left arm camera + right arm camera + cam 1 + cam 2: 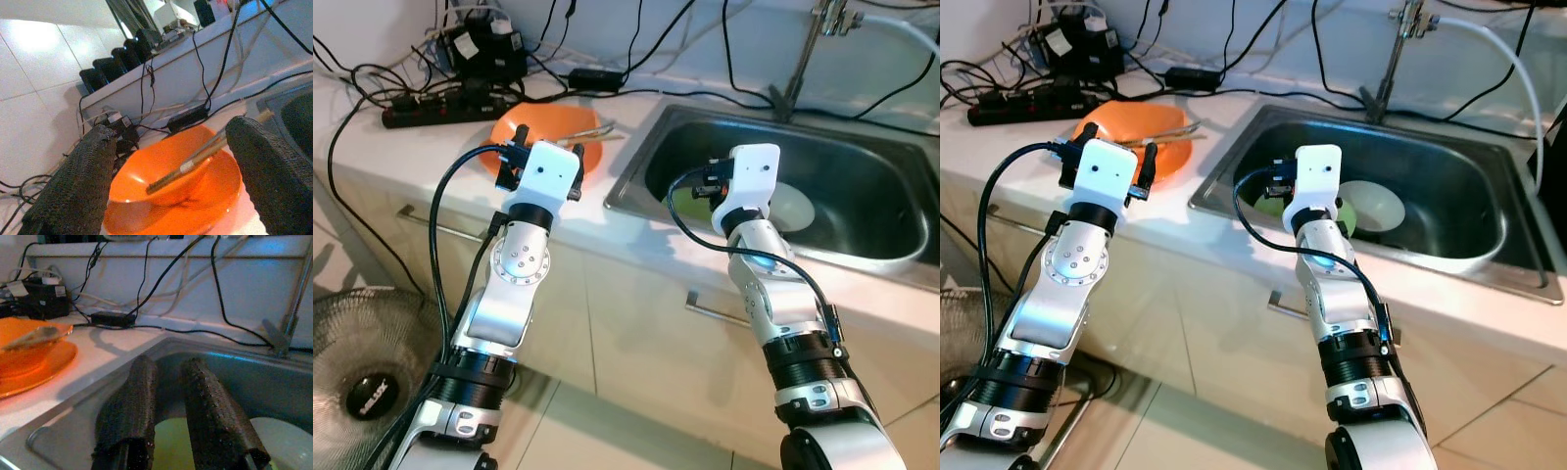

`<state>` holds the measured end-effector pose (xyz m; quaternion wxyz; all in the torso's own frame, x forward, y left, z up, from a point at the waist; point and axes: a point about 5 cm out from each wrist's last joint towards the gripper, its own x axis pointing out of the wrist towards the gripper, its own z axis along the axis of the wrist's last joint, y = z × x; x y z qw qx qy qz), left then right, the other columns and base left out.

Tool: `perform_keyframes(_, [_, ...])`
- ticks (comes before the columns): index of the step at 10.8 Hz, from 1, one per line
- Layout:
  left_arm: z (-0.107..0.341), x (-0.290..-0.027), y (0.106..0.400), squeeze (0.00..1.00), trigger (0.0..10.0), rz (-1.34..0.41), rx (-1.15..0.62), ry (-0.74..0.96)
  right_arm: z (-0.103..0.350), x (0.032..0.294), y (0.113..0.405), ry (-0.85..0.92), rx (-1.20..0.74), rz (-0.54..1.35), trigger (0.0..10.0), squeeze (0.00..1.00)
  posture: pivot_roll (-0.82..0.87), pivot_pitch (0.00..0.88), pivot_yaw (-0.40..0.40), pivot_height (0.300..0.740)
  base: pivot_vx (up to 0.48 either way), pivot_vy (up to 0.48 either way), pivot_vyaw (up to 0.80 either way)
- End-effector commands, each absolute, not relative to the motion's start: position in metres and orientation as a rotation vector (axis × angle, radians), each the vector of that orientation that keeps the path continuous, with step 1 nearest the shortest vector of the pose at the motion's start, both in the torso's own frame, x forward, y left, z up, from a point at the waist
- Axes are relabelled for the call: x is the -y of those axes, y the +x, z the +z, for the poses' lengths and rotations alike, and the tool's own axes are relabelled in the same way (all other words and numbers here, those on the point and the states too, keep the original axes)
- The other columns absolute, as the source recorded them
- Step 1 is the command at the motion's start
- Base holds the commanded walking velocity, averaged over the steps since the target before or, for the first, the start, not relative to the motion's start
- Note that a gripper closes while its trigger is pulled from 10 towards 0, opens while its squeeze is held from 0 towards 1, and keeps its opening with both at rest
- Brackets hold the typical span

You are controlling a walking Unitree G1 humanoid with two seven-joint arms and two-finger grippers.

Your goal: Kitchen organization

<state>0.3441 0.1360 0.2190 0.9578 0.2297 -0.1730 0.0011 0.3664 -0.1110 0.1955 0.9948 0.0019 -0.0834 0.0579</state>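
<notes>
Orange bowl (166, 176) sits on an orange plate (215, 205) on the counter (401, 147) left of the sink (862, 166), chopsticks (205, 154) lying across it. Left gripper (171, 171) hovers just before the bowl, fingers (78, 181) wide apart, holding nothing. Right gripper (168, 406) hangs over the sink, fingers (129, 406) nearly together with a narrow gap, empty. Right wrist view shows a green plate (168, 443) beneath them; head views add a white bowl (1376, 206), faucet (808, 59) and power strip (435, 106).
</notes>
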Motion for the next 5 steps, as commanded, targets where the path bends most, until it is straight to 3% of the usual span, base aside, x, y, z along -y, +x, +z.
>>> perform_keyframes(1, [0.2239, -0.1379, 0.3449, 0.00, 10.0, 0.022, 0.359, 0.461, 0.1924, 0.1123, 0.3665, 0.010, 0.152, 0.116, 10.0, 0.00, 0.18, 0.033, 0.000, 0.740, 0.259, 0.000, 0.00])
perform_keyframes(5, [0.2238, -0.1377, 0.3447, 0.00, 10.0, 0.022, 0.359, 0.461, 0.1920, 0.1119, 0.3664, 0.010, 0.151, 0.118, 10.0, 0.00, 0.18, 0.029, -0.001, 0.740, 0.287, 0.000, 0.00])
